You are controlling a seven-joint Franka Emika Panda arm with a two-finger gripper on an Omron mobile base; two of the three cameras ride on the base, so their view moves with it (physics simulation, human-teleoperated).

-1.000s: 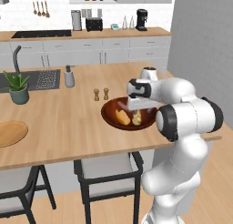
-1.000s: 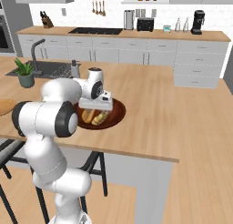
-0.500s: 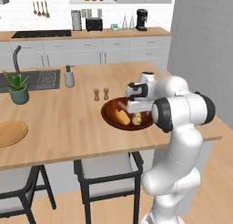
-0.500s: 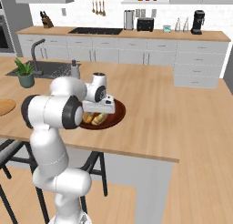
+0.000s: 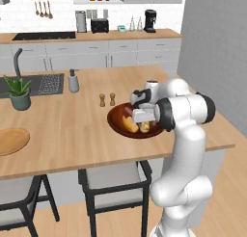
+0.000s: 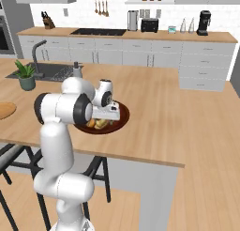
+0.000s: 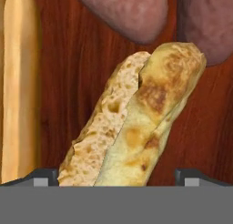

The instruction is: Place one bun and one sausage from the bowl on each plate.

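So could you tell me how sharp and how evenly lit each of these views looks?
Left base view: soft, slightly blurred, even light, faint shadow under the bowl. Right base view: similarly soft, the contents of the bowl blurred together. Hand view: sharpest, the bun crisp against dark wood, no glare; the open gripper straddles it.

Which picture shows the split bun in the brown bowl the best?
The hand view: the bun is close up between the open gripper's fingertips, its split and toasted crust clear, on the wooden bowl. In the left base view it is a small yellow shape, and the right base view gives only a sliver under the hand.
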